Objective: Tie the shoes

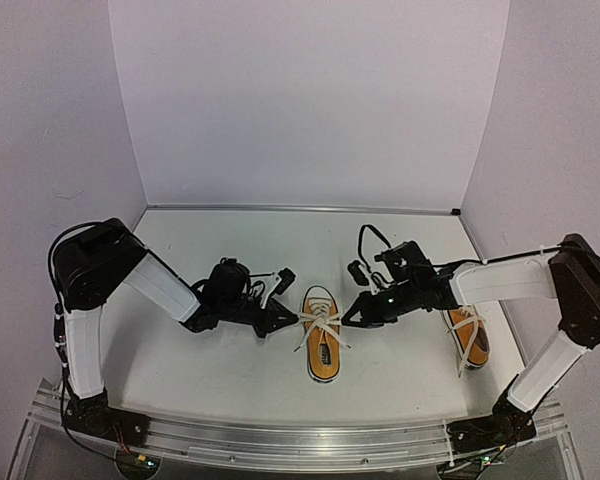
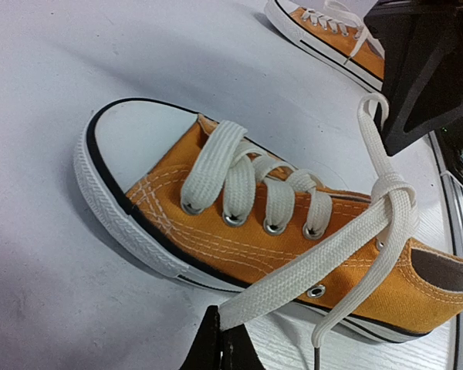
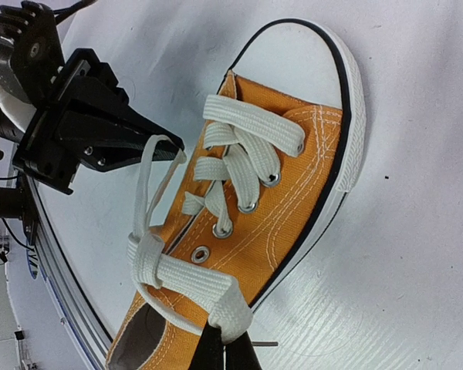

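Note:
One orange shoe (image 1: 321, 345) with a white toe cap lies mid-table, toe toward the back wall. A second shoe (image 1: 467, 335) lies to its right, under the right arm. My left gripper (image 2: 220, 320) is shut on the end of one white lace (image 2: 309, 266), pulled out sideways from the middle shoe (image 2: 247, 231). My right gripper (image 3: 225, 333) is shut on a folded loop of the other lace (image 3: 247, 308) on the opposite side of the shoe (image 3: 285, 200). The two laces cross in a knot (image 3: 147, 258) above the top eyelets.
White walls close in the table (image 1: 230, 380) at the back and both sides. An aluminium rail (image 1: 300, 440) runs along the near edge between the arm bases. The second shoe (image 2: 332, 31) sits well to the right of the right gripper (image 2: 424, 77).

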Available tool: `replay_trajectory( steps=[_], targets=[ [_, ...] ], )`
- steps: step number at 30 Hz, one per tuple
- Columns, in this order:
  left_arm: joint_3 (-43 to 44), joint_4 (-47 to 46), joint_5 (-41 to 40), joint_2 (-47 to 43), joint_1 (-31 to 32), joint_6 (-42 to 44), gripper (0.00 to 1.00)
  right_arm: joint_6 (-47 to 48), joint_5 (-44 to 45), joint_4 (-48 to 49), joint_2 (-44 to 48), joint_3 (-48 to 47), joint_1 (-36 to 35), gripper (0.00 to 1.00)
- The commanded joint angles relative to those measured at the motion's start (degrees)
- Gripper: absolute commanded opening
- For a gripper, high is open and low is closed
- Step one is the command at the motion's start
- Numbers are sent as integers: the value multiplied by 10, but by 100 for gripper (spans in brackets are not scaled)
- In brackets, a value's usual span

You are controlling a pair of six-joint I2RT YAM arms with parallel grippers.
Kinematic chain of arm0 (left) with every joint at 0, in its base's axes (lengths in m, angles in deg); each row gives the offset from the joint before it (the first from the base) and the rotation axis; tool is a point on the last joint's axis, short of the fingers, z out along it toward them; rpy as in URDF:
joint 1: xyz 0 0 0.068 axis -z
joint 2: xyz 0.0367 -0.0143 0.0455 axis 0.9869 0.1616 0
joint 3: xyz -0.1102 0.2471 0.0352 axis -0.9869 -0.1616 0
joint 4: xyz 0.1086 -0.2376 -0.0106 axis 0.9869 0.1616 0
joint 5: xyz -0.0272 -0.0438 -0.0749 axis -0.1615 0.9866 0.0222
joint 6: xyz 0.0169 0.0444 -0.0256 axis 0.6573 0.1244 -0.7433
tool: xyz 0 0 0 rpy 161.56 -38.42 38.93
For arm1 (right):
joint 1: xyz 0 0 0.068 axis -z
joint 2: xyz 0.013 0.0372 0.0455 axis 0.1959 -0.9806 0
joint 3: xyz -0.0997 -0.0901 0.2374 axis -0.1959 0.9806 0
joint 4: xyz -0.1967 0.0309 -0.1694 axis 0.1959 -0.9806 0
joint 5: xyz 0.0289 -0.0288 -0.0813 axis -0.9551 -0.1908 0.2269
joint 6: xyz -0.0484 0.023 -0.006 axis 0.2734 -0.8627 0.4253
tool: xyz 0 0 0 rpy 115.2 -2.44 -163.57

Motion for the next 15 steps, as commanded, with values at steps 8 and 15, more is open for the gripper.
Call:
replay_trajectory(
  steps=[8,15],
  targets=[
    [-26,54,-86,-76,-12,5,0,15,62,-39,48,22,-1,0],
    [-25,88,-115,-101,-13,12,0,16,87,-57,70,39,6,0]
  ],
)
